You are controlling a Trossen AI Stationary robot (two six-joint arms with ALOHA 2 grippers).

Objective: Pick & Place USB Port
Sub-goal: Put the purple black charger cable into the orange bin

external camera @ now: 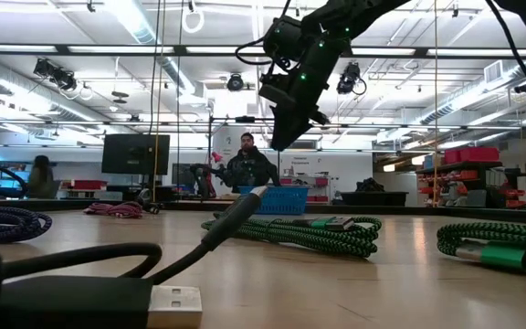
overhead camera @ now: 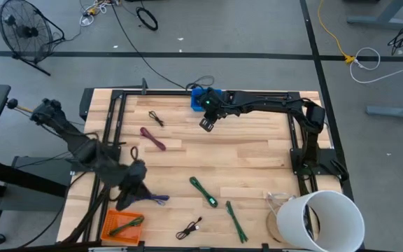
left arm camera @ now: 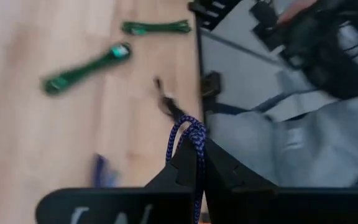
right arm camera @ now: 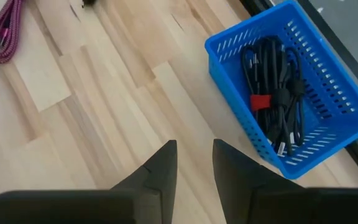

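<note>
Grey floor (overhead camera: 257, 28), fan (overhead camera: 21, 29) on it; ceiling strip lights (external camera: 144, 23); seated person (external camera: 249, 164) behind table.

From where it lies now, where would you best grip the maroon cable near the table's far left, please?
Grip the maroon cable across the middle of its bundled coil, coming straight down from above: it lies flat and elongated on the bare table, with open wood on both long sides for the fingers.

Black cable (external camera: 80, 297) cut off at low view's edge.

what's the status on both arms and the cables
Left gripper shut on braided purple cable, above the table's near-left part. Right gripper open, empty, beside blue plastic basket of black cables. Nothing blocking.
</note>
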